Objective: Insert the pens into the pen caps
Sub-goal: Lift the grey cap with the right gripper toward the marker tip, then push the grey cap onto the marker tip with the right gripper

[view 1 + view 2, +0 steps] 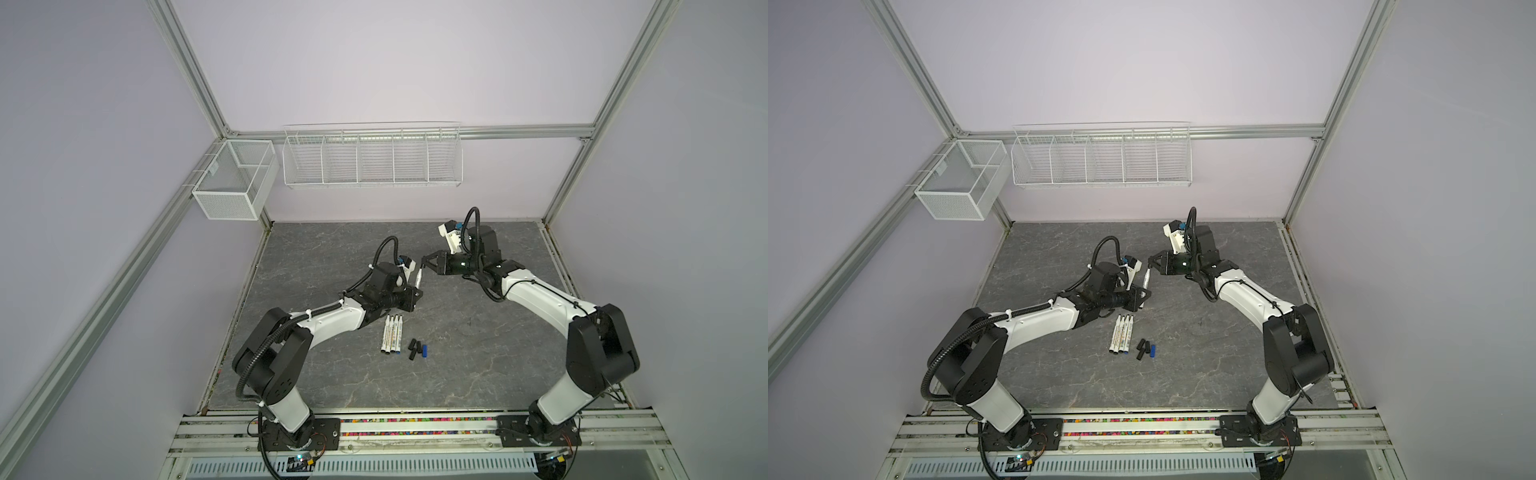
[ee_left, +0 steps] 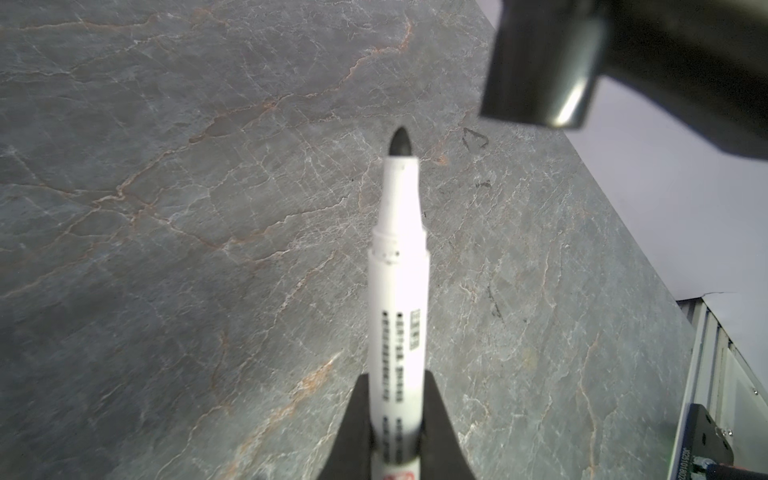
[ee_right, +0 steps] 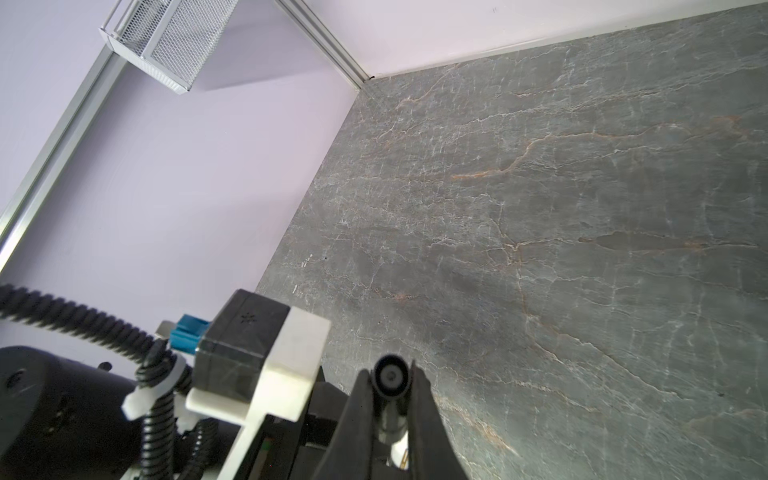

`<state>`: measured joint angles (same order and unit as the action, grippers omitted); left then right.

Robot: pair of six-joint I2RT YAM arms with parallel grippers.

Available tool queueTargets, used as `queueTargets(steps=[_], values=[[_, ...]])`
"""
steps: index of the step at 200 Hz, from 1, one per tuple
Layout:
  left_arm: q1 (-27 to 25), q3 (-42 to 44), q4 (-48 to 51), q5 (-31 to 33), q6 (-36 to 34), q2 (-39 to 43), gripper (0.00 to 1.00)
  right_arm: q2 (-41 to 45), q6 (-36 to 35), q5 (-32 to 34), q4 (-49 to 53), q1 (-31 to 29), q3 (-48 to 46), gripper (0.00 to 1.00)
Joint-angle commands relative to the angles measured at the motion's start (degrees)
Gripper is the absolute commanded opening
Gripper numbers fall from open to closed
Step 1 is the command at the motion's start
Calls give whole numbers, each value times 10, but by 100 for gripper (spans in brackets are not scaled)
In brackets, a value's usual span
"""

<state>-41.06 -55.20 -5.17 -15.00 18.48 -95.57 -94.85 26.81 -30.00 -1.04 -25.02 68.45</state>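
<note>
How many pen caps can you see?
5. Three black caps and one blue cap lie together on the table. One more black cap is pinched in the right gripper. None seem hidden.

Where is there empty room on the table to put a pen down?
Bare table runs from the caps to the front rail, and from the caps to the right arm. Crowded: pens and caps bunch together by the left arm.
</note>
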Motion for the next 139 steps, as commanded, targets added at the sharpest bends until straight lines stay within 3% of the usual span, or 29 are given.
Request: queueTargets(steps=[1,70,139], values=[[-5,-10,13,3,-15,-6,0,-8,-9,8,-9,-1,-7,9],[-10,-11,14,7,-20,-3,0,-23,-19,43,13,1,8,9],[-11,-11,12,9,-21,-2,0,-38,-20,20,17,1,13,9]])
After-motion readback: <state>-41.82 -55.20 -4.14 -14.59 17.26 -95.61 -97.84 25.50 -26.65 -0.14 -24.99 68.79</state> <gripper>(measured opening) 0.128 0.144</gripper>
